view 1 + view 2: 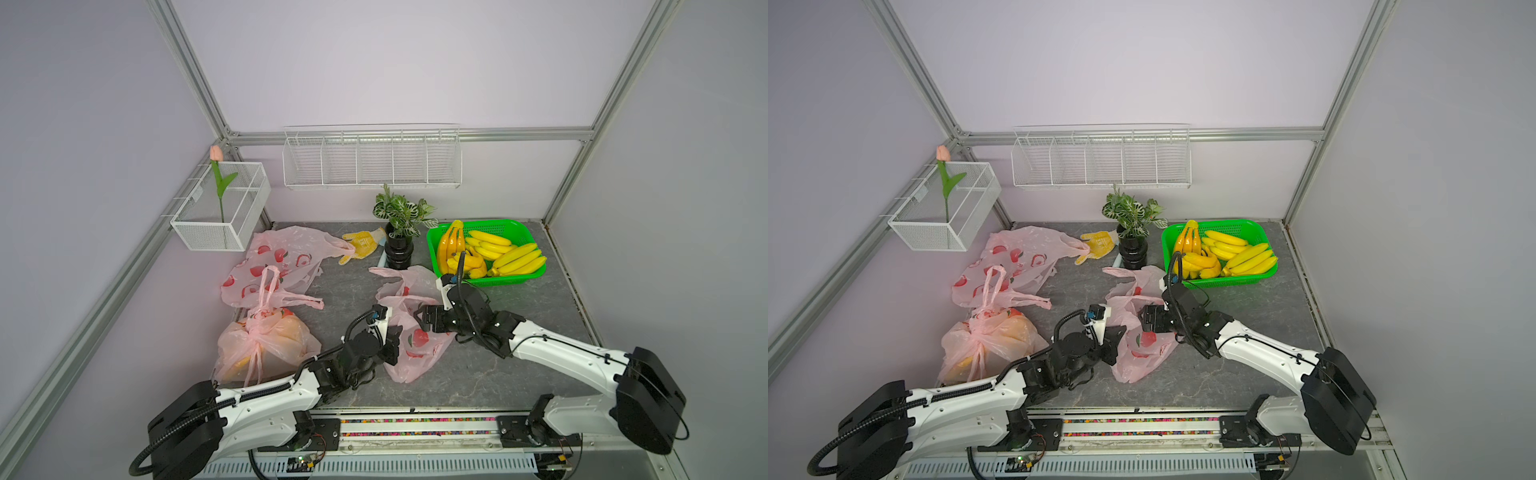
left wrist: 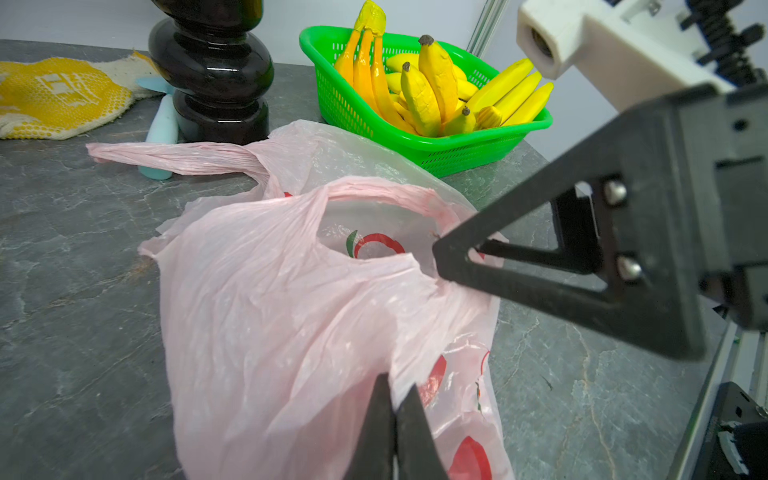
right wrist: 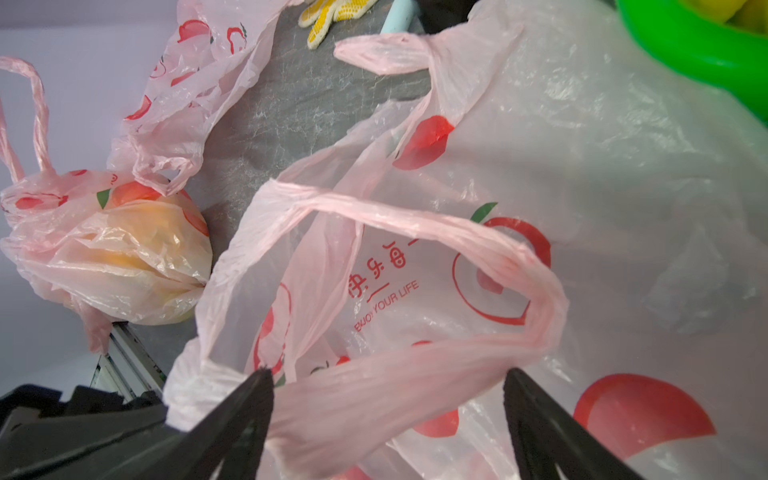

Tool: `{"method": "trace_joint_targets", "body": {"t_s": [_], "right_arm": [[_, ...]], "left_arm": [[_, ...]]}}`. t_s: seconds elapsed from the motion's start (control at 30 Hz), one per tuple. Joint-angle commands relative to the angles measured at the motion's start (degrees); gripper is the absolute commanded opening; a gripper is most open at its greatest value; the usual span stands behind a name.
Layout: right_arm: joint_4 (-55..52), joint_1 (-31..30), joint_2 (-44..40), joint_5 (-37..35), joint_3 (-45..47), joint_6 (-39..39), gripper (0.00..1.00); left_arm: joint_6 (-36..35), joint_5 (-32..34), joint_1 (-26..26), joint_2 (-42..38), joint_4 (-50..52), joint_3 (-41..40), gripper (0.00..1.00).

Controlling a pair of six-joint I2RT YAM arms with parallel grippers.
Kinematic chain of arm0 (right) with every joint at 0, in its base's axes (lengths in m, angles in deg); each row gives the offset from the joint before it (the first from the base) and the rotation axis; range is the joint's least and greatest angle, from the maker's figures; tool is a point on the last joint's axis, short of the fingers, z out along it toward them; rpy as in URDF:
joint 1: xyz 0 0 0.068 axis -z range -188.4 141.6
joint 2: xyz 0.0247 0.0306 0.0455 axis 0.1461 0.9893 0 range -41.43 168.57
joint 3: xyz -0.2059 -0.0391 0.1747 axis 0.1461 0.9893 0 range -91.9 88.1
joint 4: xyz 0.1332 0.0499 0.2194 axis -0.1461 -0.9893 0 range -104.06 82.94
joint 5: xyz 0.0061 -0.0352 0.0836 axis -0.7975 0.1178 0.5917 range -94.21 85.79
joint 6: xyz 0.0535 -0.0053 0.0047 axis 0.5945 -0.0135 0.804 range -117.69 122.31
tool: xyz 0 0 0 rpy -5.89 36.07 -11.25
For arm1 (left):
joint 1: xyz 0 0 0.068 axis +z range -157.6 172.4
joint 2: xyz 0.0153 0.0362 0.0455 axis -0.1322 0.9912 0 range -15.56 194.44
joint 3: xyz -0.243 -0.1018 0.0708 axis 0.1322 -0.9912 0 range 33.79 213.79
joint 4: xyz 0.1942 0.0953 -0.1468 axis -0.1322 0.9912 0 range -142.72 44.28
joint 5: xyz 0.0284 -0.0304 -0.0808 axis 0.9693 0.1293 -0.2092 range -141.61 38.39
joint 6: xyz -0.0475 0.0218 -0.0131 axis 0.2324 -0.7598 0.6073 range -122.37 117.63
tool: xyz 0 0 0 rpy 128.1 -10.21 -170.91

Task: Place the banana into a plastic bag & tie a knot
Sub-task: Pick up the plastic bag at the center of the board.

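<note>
Currently: bag pinched on one side, bananas not yet bagged

Pink bag (image 1: 409, 365) lies crumpled mid-table, printed with red fruit, its handles toward the far side. Left gripper (image 1: 395, 338) is at the bag's near-left edge. Its wrist view shows the fingers (image 2: 380, 415) pressed together, with a fold of pink film caught between them.

Right gripper (image 1: 419, 316) sits on the basket side of the bag, jaws spread wide. In its wrist view, one handle loop (image 3: 415, 224) arches ahead of the fingertips. The loop's lower band runs across the gap between the two fingers (image 3: 249, 411), and neither visibly clamps it.

Bananas (image 1: 505, 255) all sit in the green basket (image 1: 511, 279) at the far right of the table (image 1: 478, 374). The bag's far edge lies just beside the basket.

Around:
- knotted bag (image 1: 270, 345) with orange-yellow contents, near left
- flat bag (image 1: 282, 253) behind it
- yellow glove (image 1: 362, 242) beside a potted plant (image 1: 402, 212) in a black vase
</note>
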State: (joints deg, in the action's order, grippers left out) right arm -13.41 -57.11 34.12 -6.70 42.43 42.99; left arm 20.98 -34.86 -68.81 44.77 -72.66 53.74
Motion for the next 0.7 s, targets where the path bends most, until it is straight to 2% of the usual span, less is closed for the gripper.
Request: {"method": "trace_joint_targets", "body": {"t_s": [0.0, 0.13, 0.2, 0.3, 0.4, 0.5, 0.67], "right_arm": [[0.5, -3.3, -1.0, -2.0, 0.3, 4.9, 0.89], [9.9, -3.0, -2.7, -0.7, 4.6, 10.5, 0.89], [8.0, -3.1, -3.7, -2.1, 3.7, 10.7, 0.89], [2.5, -3.3, -6.9, -7.2, 3.6, 12.2, 0.89], [1.3, -4.9, -11.7, -13.1, 5.2, 11.0, 0.89], [-1.1, -6.0, -12.7, -14.3, 4.5, 9.7, 0.89], [8.9, -6.0, -9.5, -8.3, 6.9, 11.5, 0.89]], "left_arm": [[0.4, 1.7, -1.3, 1.8, -4.3, -0.4, 0.00], [0.1, 1.3, -2.6, 4.0, -7.0, -0.1, 0.00], [0.9, 1.8, -2.6, 4.0, -7.8, -0.5, 0.00], [1.9, 6.0, -2.6, 2.8, -6.1, -0.9, 0.00], [4.4, 12.8, -2.6, 3.5, 2.7, 2.3, 0.00], [4.0, 11.0, -2.5, 4.8, 2.1, 3.6, 0.00], [2.4, 3.9, -2.7, 5.9, -6.2, 2.7, 0.00]]}}
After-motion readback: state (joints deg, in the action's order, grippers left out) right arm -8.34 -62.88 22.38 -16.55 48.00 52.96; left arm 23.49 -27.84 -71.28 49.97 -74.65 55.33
